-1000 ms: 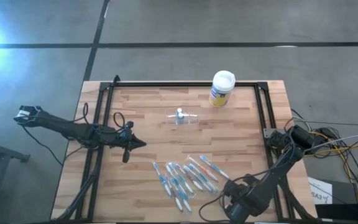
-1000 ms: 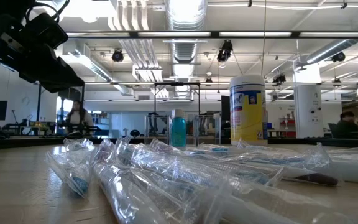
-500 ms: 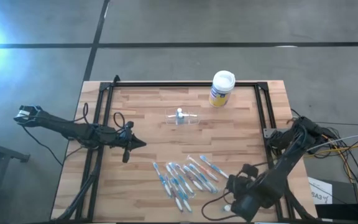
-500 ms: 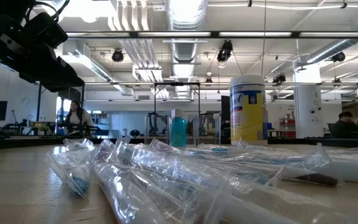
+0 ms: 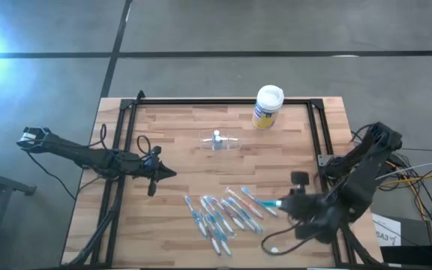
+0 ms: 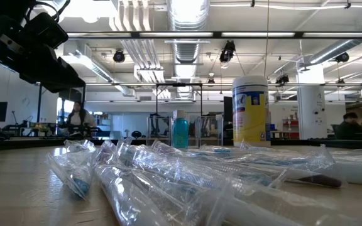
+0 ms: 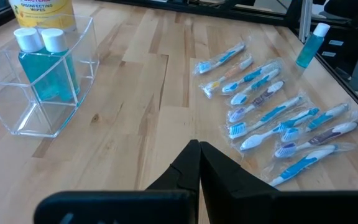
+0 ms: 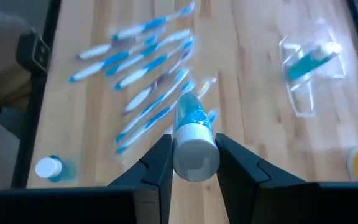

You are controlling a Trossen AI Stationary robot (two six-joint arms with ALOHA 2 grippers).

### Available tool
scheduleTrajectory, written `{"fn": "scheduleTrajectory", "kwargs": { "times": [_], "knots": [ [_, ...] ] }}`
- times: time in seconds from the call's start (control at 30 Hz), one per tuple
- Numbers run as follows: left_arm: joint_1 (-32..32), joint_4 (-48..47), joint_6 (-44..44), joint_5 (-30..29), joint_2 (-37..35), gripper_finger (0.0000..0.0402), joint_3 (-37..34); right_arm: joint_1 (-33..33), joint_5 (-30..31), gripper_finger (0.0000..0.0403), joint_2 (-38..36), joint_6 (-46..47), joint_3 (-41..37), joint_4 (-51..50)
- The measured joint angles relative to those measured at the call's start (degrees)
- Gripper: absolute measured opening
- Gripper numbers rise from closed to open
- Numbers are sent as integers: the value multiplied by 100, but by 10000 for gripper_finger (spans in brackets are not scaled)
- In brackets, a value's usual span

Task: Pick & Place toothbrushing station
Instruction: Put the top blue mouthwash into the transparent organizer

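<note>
The see-through cup (image 5: 220,142) stands on the table's far middle with two blue white-capped tubes (image 7: 42,65) in it. Several wrapped toothbrushes (image 5: 223,214) lie at the near middle. They also show in the left wrist view (image 7: 278,118). My right gripper (image 5: 282,203) is shut on a small blue tube (image 5: 270,203) above the table, right of the toothbrushes. My left gripper (image 5: 172,174) is shut and empty, above the table's left part. Another white-capped tube (image 8: 50,168) lies on the table near the front edge. My right gripper pinches the blue tube between its two fingers (image 8: 157,165), at the tube's white-capped end (image 8: 196,155). The fingers lie along the tube and point toward the table's left. The blue body (image 8: 191,115) sticks out past the fingertips, lifted clear of the table.
A yellow canister with a white lid (image 5: 268,107) stands at the far edge, right of the middle. A black frame (image 5: 223,101) runs along the far edge and both sides. Bare wood lies between the cup and the toothbrushes (image 5: 201,172). Cables (image 5: 396,172) lie off the right edge.
My right gripper has moved from the table's near edge up and toward the far edge. It now stands right of the toothbrushes with the blue tube lifted clear in its fingers. The other tube has stayed near the front edge.
</note>
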Motion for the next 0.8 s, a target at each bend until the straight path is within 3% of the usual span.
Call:
{"fn": "scheduleTrajectory", "kwargs": {
  "times": [0.2, 0.43, 0.8],
  "knots": [
    [1, -2, -24, 0, 0, 10, 0, 4, 104, 88, -997, -638, -782, 1029],
    [1, 0, -29, 0, 0, 10, 0, 4, -351, 88, -2009, -1262, -2156, 2183],
    [0, 1, -53, 0, 0, 10, 0, 7, -407, 88, -3319, -537, -4293, 3440]
  ]
}}
